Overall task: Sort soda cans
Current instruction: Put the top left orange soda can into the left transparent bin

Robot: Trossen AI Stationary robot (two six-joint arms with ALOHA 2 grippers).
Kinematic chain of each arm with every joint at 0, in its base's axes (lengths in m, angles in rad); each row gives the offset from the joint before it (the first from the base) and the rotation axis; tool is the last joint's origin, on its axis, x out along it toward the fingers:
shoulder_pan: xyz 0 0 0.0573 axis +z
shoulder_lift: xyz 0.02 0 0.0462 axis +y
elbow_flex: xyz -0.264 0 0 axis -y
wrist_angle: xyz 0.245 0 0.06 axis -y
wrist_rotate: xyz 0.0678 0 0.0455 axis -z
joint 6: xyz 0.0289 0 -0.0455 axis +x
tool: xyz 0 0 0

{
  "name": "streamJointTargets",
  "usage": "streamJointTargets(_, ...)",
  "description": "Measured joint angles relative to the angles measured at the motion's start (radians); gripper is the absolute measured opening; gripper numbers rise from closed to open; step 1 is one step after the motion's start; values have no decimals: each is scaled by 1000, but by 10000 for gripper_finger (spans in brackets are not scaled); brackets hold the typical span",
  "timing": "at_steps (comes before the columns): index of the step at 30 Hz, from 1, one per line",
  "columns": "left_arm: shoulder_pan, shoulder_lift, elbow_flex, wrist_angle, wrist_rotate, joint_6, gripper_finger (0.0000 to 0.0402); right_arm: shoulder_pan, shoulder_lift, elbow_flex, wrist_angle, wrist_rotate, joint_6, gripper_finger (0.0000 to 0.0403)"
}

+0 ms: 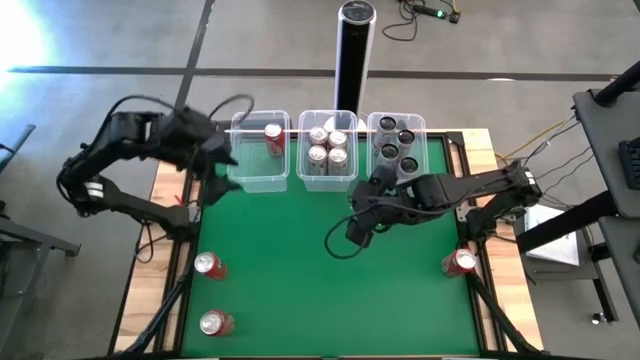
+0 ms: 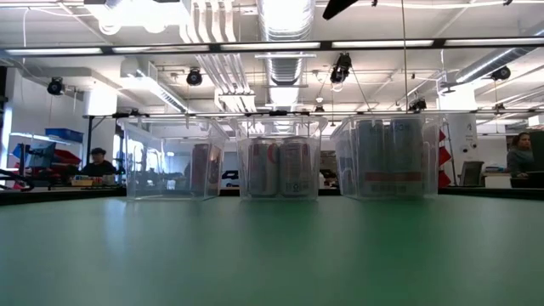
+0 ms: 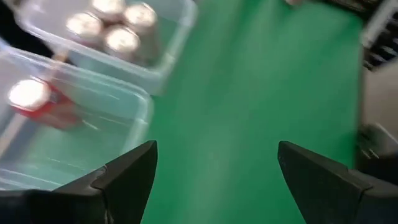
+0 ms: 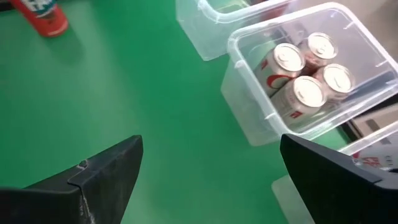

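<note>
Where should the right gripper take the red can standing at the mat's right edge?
Judging from the high view, the red can stands upright with its silver top showing, clear of other cans. Best to come from above and close across the round body just under the rim. The right gripper is open and empty.

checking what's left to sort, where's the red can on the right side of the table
In the high view, the red can lies on the green mat near its right edge, alone, in front of and right of the right gripper.
</note>
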Motion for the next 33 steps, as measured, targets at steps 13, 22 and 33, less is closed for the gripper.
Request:
streamJointTargets(13, -612, -26, -18, -97, -97, -496, 317, 12, 0, -65, 84, 11, 17, 374)
streamJointTargets(22, -842, 38, -45, -123, -115, -752, 317, 3, 1, -124, 98, 10, 3, 374)
streamJointTargets(33, -861, -67, -302, -124, -36, -804, 317, -5, 1, -145, 98, 8, 0, 374)
